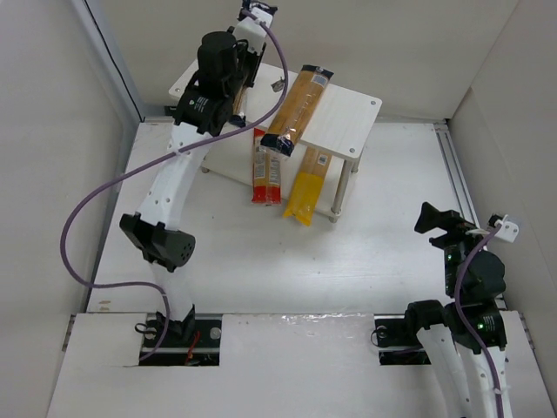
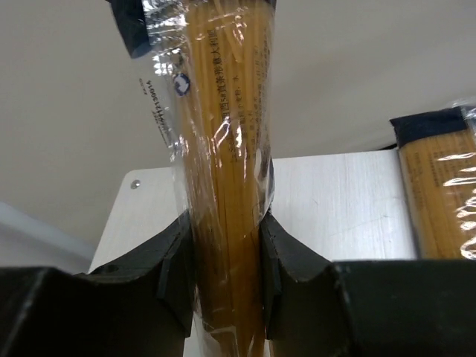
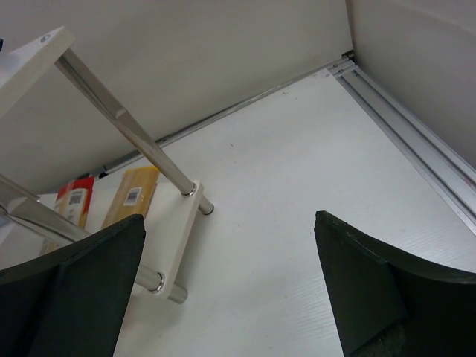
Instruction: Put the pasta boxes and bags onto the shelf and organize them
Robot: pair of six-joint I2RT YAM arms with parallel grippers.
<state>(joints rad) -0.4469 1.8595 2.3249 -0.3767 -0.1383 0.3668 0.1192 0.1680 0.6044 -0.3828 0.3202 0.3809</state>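
White table [image 1: 261, 261]: three packages [image 1: 298, 109] on the shelf [image 1: 348, 117]. Left gripper [image 2: 227, 253] pinches the last spaghetti bag [image 2: 223, 134] above it; right gripper [image 3: 229, 245] spread.

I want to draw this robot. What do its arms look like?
The left arm and right arm have white tube-like links and chunky black joints. A purple cable loops along each. The fingers are black and blocky. Small green lights glow on the right arm.
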